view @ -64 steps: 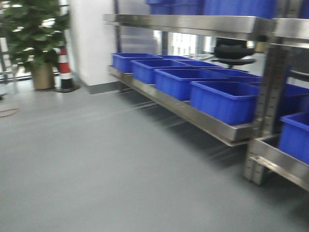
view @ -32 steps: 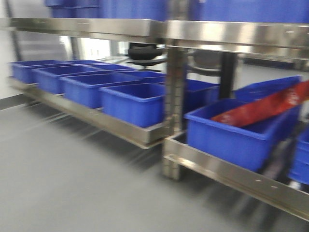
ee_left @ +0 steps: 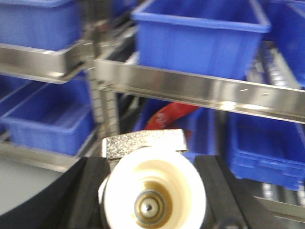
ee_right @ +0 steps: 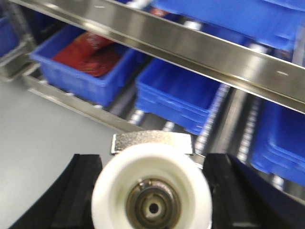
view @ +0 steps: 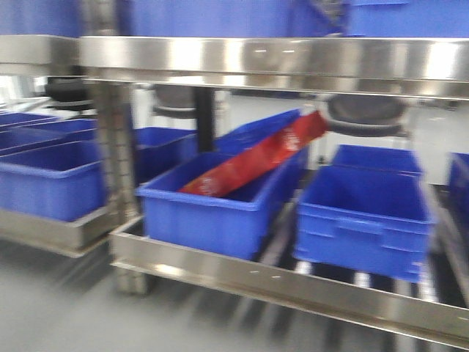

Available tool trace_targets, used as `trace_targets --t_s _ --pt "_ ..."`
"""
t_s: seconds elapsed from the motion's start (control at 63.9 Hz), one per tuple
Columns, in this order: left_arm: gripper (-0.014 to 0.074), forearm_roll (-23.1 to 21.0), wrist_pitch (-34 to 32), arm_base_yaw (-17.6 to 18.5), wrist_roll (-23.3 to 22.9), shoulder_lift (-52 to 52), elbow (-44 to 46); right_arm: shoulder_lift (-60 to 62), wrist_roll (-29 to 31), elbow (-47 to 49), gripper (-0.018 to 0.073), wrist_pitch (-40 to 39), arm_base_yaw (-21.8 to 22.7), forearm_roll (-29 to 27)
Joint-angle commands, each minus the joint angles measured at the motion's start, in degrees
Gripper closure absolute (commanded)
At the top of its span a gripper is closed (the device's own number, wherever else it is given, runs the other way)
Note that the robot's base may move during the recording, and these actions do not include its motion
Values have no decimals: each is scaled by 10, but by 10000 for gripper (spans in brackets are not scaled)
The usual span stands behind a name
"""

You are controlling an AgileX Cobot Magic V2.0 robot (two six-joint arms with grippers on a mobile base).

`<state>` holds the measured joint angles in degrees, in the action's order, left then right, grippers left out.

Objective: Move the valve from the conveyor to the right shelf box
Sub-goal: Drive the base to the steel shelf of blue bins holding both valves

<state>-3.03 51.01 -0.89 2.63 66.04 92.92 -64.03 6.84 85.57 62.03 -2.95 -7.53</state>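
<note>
1. Steel shelving (view: 278,62) stocked with blue boxes (view: 359,220) fills your view.
2. Your left hand (ee_left: 152,163) grips a white valve (ee_left: 153,193); your right hand (ee_right: 152,160) grips a second valve (ee_right: 151,193).
3. Pickup judged done; boxing remains.

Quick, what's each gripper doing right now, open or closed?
Left gripper: closed on a white-faced valve.
Right gripper: closed on a second valve.

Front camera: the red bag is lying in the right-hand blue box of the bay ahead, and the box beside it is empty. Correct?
Not quite. The front-facing view shows the red bag lying in the left-hand blue box of that bay, sticking out past its back rim. The right-hand blue box beside it is the one that looks empty.
</note>
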Motion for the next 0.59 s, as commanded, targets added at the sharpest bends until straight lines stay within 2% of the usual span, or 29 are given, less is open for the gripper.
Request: trace_targets --t_s 0.0,0.579 --pt "708 -4 -29 1 -3 -2 5 6 2 11 713 -37 0 4" --pt "708 -4 -29 1 -3 -2 5 6 2 11 713 -37 0 4"
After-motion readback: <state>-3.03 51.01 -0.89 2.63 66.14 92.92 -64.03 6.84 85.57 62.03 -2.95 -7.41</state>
